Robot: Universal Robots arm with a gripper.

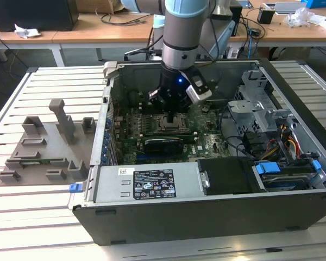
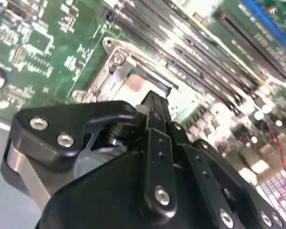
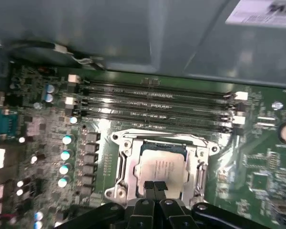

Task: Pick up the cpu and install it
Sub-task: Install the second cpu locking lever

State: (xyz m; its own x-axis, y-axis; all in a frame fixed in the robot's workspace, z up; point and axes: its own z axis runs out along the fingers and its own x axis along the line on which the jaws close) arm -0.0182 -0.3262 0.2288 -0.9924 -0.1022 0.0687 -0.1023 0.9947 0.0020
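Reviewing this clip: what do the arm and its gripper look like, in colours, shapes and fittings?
In the exterior view the arm is a grey metallic cylinder with a pale blue cap at its joint and a dark wrist section showing a small blue light. The gripper is matte black: in both wrist views its flat linkage bars are joined by silver screw heads, narrowing to slim black fingertips.

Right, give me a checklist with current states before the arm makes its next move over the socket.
1. cpu lying inside the socket frame: ok in the first wrist view.
2. cpu fully seated and flat: cannot tell.
3. gripper centred at the cpu's near edge: ok; its closed tips meet there.
4. Tips touching the cpu or just above it: cannot tell.
5. memory slots beside the socket clear of the gripper: ok.
6. Arm clear of the computer case walls in the exterior view: ok, the gripper hangs over the motherboard mid-case.
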